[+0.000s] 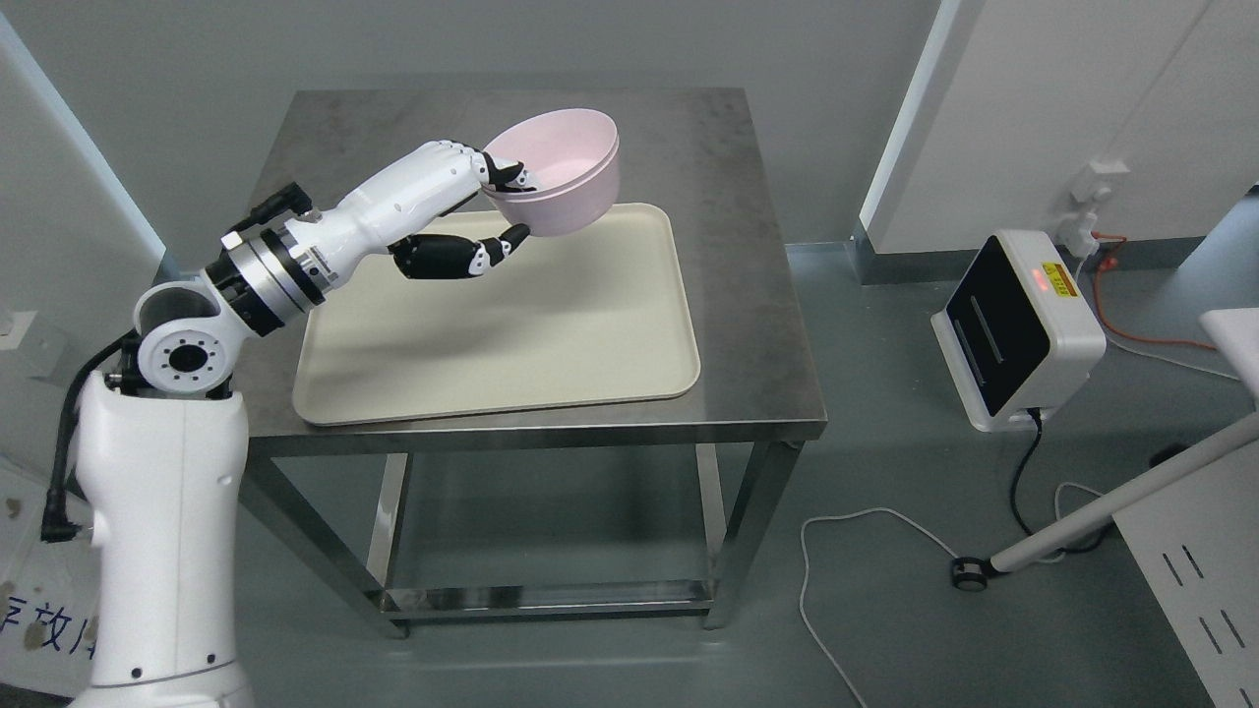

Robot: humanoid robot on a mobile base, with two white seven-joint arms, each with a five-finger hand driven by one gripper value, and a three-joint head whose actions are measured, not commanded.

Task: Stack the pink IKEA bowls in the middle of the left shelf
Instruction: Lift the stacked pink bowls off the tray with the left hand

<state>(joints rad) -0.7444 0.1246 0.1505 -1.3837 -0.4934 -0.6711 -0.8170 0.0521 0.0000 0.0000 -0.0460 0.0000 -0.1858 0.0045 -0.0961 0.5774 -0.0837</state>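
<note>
Our left hand (pixel 470 211) grips the pink bowls (pixel 559 172) by the near rim: white fingers (pixel 454 157) curl over the edge into the bowl, and the dark thumb (pixel 497 248) reaches under its wall. What we see looks like 2 bowls nested, with a second rim just below the first, though we cannot tell for sure. The bowls tilt toward the hand, held over the far edge of a cream tray (pixel 551 334); they are clear of it. The tray lies on a steel table (pixel 767 295). A white box with a red light (pixel 1018 329) sits on the floor to the right.
</note>
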